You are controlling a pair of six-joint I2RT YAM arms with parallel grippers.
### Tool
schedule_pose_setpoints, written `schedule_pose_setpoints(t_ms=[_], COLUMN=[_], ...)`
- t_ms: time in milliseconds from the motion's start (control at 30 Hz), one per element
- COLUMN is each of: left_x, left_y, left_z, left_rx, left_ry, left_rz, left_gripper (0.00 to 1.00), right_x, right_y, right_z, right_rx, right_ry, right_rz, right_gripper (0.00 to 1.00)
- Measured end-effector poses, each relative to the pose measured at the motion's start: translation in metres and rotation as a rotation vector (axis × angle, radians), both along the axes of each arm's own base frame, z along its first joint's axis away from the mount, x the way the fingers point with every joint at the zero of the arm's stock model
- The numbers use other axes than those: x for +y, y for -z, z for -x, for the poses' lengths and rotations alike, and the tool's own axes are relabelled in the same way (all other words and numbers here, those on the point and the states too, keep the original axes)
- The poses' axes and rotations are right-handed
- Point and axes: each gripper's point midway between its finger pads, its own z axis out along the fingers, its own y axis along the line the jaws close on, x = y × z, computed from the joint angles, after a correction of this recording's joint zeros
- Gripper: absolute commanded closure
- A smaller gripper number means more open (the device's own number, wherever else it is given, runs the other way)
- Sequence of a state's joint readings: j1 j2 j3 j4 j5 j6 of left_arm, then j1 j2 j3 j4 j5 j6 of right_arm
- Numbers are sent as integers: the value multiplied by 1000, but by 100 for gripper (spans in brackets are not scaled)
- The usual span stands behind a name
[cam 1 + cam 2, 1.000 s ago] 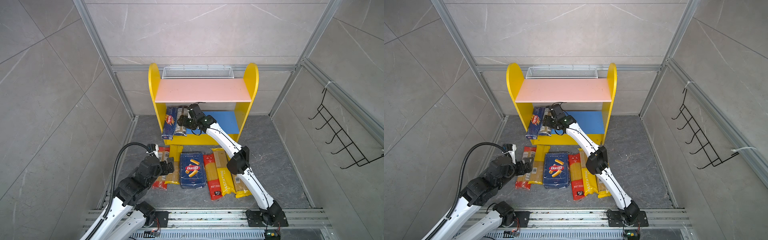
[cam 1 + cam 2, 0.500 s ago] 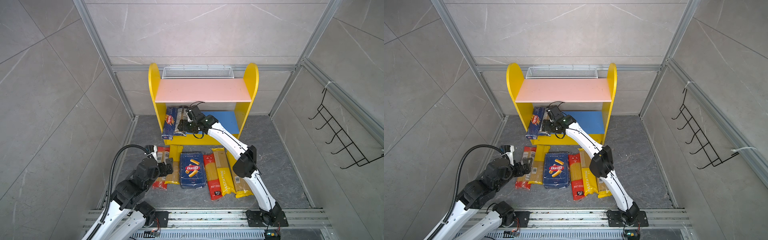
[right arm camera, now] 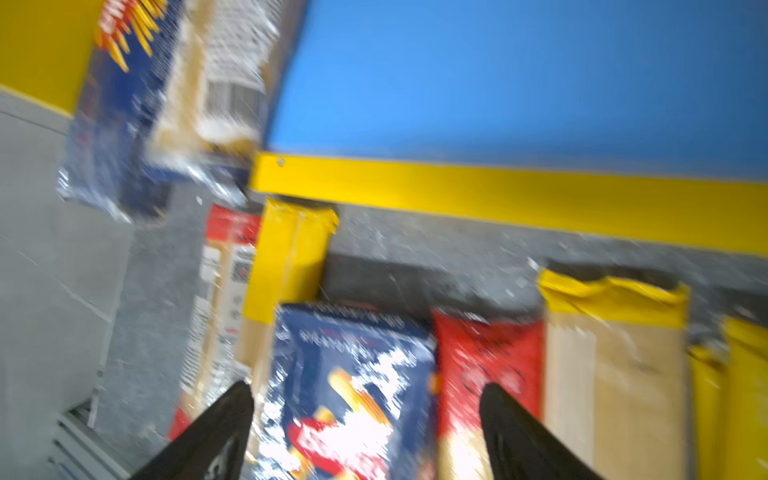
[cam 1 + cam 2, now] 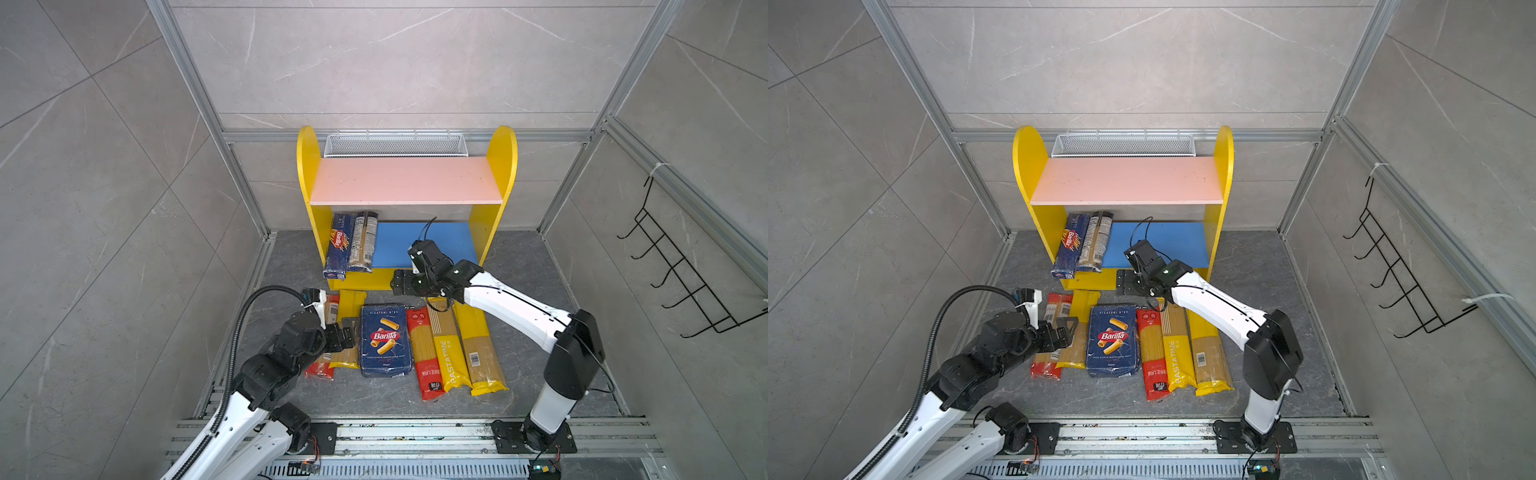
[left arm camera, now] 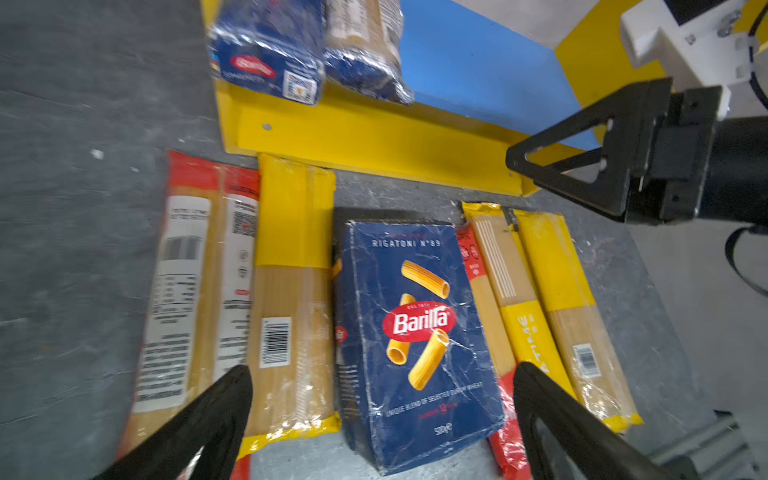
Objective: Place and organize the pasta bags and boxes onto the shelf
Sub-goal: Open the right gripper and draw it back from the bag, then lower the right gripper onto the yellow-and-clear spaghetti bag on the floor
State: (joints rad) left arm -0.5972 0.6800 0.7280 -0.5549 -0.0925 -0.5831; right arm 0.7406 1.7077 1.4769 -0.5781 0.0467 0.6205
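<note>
The shelf (image 4: 405, 180) holds the spaghetti box (image 4: 338, 245) and a bag (image 4: 364, 241) touching it, at the left end of its blue lower board (image 4: 415, 245). The rigatoni pack (image 4: 384, 340) lies on the floor (image 4: 540, 291) before the shelf, among long bags (image 4: 446, 353). The right gripper (image 4: 401, 284) hangs at the shelf's front edge. The blurred right wrist view shows its fingers (image 3: 216, 428) spread, with nothing between. The left wrist view shows the left gripper (image 5: 382, 372) wide apart above the rigatoni pack, empty.

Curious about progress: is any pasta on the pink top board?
No, the pink board is bare; the spaghetti box and one bag lie on the blue board below.
</note>
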Motion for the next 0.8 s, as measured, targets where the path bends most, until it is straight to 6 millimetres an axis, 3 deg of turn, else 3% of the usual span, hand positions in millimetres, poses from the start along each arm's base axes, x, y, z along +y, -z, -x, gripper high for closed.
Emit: schedule_pose_setpoints(t_ms=[200, 367, 600, 800], left_x=[-47, -93, -155, -173], left_y=[28, 30, 33, 35], left_z=[3, 14, 26, 32], left_rx=[77, 70, 50, 39], left_ry=[123, 243, 348, 375], left_rz=[4, -39, -96, -108], left_gripper=[0, 0, 0, 0], right_x=[-72, -121, -167, -195], right_y=[33, 45, 43, 79], right_z=[45, 77, 100, 125], right_rx=[30, 48, 55, 162], right_ry=[78, 149, 258, 317], right_rz=[122, 199, 249, 324], right_gripper=[8, 4, 0, 0])
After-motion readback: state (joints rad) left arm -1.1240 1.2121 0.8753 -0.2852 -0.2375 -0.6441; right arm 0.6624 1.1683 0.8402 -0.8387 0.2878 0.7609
